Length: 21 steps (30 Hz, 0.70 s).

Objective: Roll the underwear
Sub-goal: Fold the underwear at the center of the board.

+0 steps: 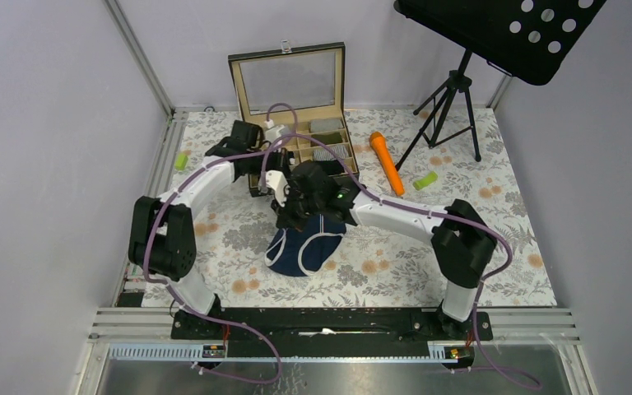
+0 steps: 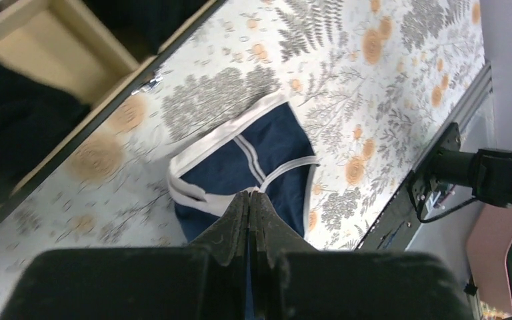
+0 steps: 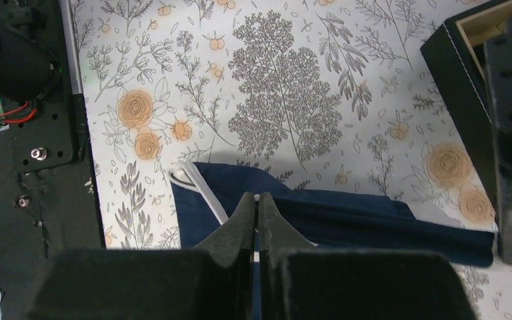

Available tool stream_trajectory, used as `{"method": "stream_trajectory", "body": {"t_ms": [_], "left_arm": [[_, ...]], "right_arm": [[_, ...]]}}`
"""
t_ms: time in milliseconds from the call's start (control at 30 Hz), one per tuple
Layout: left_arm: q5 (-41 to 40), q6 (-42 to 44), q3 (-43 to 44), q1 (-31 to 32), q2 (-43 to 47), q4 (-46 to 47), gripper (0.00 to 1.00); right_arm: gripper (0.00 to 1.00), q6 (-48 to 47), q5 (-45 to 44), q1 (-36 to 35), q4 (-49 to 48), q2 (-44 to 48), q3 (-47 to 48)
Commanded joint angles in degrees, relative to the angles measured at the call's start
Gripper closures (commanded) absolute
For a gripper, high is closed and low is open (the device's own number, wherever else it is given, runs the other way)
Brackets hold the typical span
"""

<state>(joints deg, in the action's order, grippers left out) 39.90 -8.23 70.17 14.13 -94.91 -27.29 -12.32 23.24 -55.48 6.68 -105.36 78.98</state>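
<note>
The navy blue underwear [image 1: 304, 248] with white trim lies partly lifted on the floral table cover, just in front of the box. My left gripper [image 1: 296, 185] and right gripper [image 1: 319, 212] meet over its far edge. In the left wrist view the left gripper [image 2: 250, 194] is shut on the white trim of the navy underwear [image 2: 267, 143]. In the right wrist view the right gripper [image 3: 257, 196] is shut on the edge of the same underwear [image 3: 347, 217]. Black fabric [image 2: 13, 113] fills a box compartment. I cannot make out the olive-tan one for certain.
A wooden box [image 1: 292, 78] with an open glass lid stands at the back, rolled fabric in its compartments [image 1: 329, 140]. An orange stick [image 1: 387, 162] and a green cylinder [image 1: 425, 179] lie to the right, another green cylinder [image 1: 181, 160] to the left. A music-stand tripod [image 1: 453, 107] stands back right.
</note>
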Motion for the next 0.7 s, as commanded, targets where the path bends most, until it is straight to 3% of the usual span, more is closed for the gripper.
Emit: {"method": "stream_trajectory", "body": {"t_ms": [0, 333, 667], "left_arm": [[2.58, -0.68, 6.35, 3.37, -3.18, 6.11, 1.0], [0.32, -2.13, 13.99, 9.83, -11.83, 6.28, 1.0], [-1.95, -0.7, 16.86, 11.95, -18.76, 6.19, 1.0]], "right_arm": [[1.0, 1.34, 3.75, 0.41, -0.83, 6.91, -4.68], [1.0, -0.65, 1.07, 4.1, -0.92, 21.24, -24.04], [0.95, -1.24, -2.19, 7.24, -2.53, 19.15, -30.51]]}}
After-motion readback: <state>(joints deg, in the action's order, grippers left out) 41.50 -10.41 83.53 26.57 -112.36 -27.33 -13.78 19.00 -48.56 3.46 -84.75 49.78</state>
